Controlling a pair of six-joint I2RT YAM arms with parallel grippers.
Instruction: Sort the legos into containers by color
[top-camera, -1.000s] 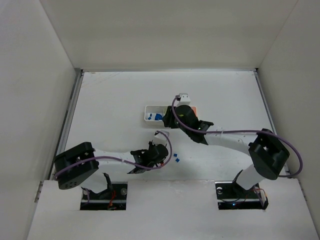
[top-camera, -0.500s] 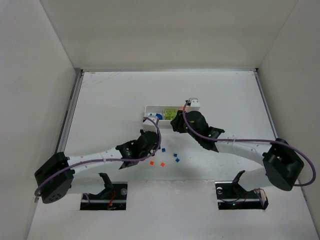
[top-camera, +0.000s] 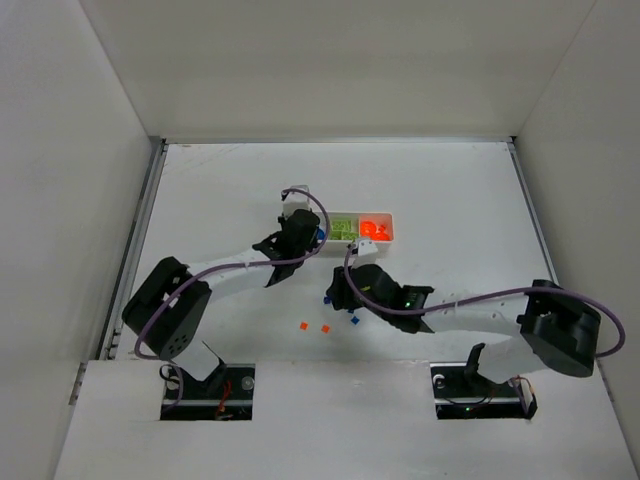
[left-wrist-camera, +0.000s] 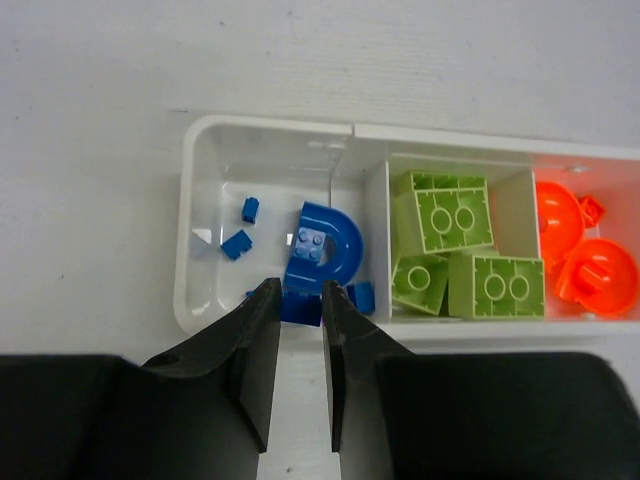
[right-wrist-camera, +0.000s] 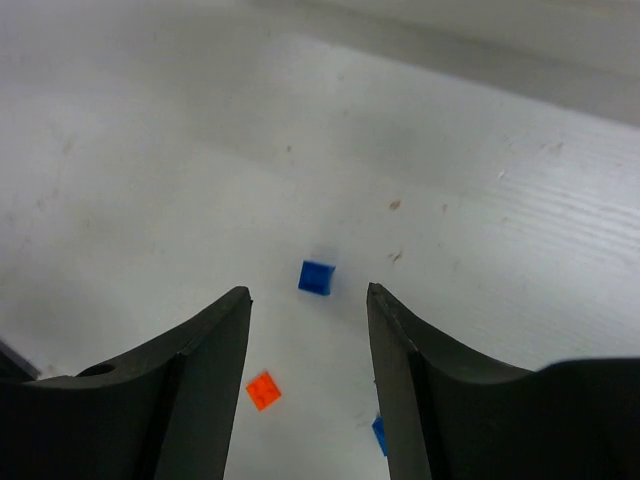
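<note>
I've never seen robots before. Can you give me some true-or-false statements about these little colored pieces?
1. The green pieces sit in the tray's middle compartment. True.
2. The right tool grips an orange piece. False: it is open and empty, hovering by a loose blue piece on the table.
3. Every orange piece is in the tray. False: two orange pieces lie on the table.
4. The left tool pinches a blue piece over the blue compartment. True.
</note>
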